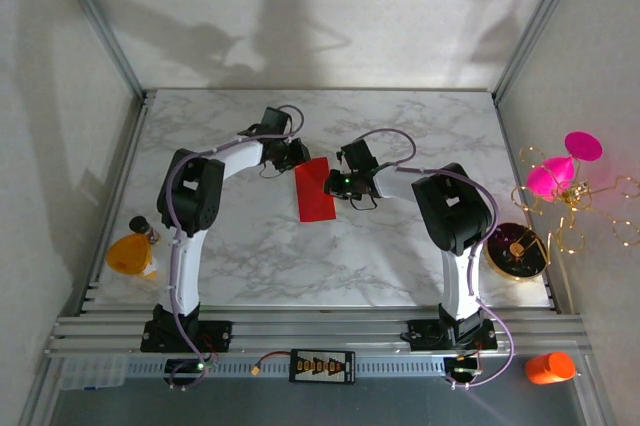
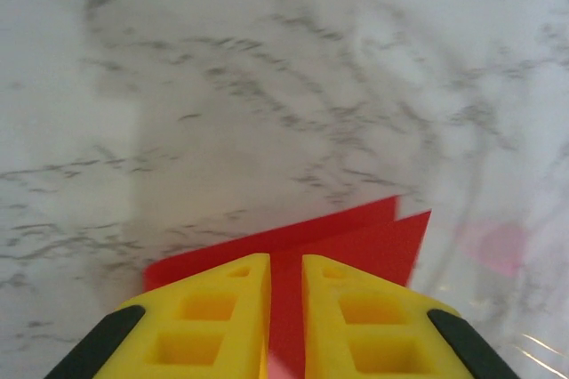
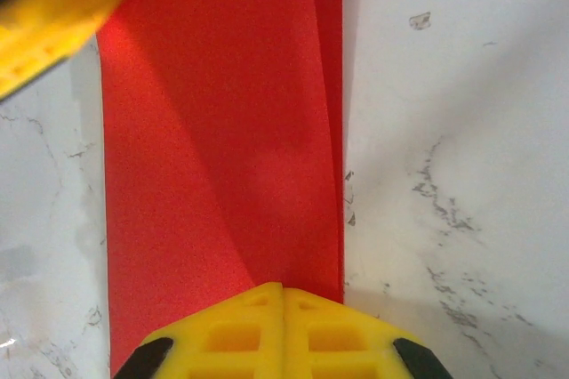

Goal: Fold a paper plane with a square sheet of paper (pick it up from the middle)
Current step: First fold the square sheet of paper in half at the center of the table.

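Tabletop: white marble with grey veins (image 1: 250, 246) is lying under everything, framed by pale walls and metal rails.
Paper: the square sheet of paper (image 1: 316, 189) is sitting flat in the middle of the tabletop, folded over into a bright red upright rectangle, and two layers are showing at its edge in the left wrist view (image 2: 356, 241).
Fold: a soft crease is running down the red surface in the right wrist view (image 3: 222, 130).
Right end effector (image 1: 335, 184): it is pressing down on the paper near its right edge, yellow fingers pressed tight together on it (image 3: 283, 288).
Left end effector (image 1: 297, 154): it is hovering at the paper's upper left corner, fingers standing a narrow gap apart with red showing between them (image 2: 285, 259).
Off to the right: a magenta cone ornament (image 1: 560, 171) with gold wire is sitting beyond the tabletop's edge.
Off to the left: an orange bottle (image 1: 130, 254) is resting by the rail.
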Robot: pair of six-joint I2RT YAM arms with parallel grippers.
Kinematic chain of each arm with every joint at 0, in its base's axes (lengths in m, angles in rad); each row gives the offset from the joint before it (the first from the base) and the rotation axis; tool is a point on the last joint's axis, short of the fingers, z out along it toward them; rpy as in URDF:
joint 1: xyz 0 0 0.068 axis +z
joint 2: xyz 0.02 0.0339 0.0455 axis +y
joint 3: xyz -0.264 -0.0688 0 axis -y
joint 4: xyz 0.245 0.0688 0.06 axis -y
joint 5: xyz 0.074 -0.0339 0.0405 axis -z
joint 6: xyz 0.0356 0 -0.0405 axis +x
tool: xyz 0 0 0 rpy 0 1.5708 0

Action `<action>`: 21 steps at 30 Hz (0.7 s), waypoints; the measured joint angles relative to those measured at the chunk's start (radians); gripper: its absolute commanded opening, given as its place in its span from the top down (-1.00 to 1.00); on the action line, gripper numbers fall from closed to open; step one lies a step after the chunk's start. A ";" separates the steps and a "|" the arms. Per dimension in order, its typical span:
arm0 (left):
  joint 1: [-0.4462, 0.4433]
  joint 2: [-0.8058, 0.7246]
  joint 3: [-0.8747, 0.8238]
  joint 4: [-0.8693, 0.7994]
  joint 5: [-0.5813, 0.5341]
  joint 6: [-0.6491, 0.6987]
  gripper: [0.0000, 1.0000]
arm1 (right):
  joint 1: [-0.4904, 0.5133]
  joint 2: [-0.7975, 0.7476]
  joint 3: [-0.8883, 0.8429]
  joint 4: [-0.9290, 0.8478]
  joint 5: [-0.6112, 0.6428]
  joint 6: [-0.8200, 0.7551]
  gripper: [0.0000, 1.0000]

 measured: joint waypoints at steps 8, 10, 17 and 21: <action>0.011 0.011 0.001 -0.007 -0.023 -0.001 0.67 | 0.000 0.002 0.000 0.008 0.002 -0.004 0.86; 0.018 0.011 0.001 -0.008 -0.029 -0.001 0.67 | 0.000 0.003 0.000 0.014 0.007 -0.008 0.86; 0.068 -0.004 0.002 -0.024 -0.060 0.000 0.66 | 0.004 0.025 0.052 -0.005 0.049 -0.109 0.86; 0.113 -0.082 -0.049 -0.024 -0.102 -0.001 0.65 | 0.004 0.035 0.103 -0.056 0.070 -0.210 0.86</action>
